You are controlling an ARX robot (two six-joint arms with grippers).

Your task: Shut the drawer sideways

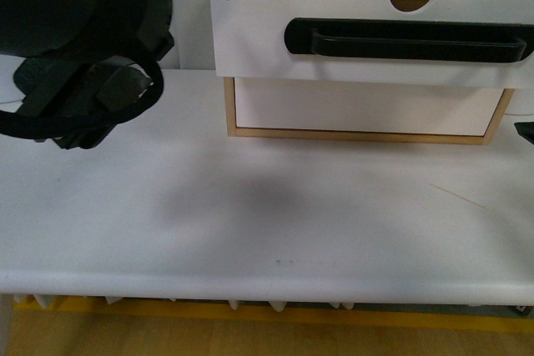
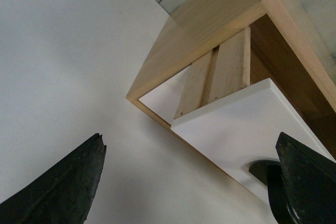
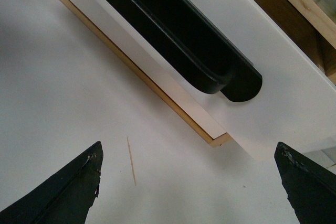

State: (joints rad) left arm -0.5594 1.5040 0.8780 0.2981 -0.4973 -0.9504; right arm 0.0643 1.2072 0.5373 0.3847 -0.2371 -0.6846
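Note:
The drawer (image 1: 250, 31) has a white front with a long black bar handle (image 1: 400, 39) and a half-round notch in its top edge. It stands pulled out of the light wooden cabinet (image 2: 210, 30). My left gripper (image 2: 189, 182) is open by the drawer's left end, where the wooden drawer side (image 2: 220, 72) shows. One of its fingers (image 2: 307, 182) lies over the handle's end without gripping it. My right gripper (image 3: 186, 182) is open above the table, below the handle's right end (image 3: 231, 82), with nothing between its fingers.
Under the open drawer sits a plain white drawer front (image 1: 367, 106) without a handle, flush in the cabinet. My left arm (image 1: 83, 56) fills the upper left of the front view. A thin pale stick (image 1: 457, 196) lies on the white table (image 1: 250, 206).

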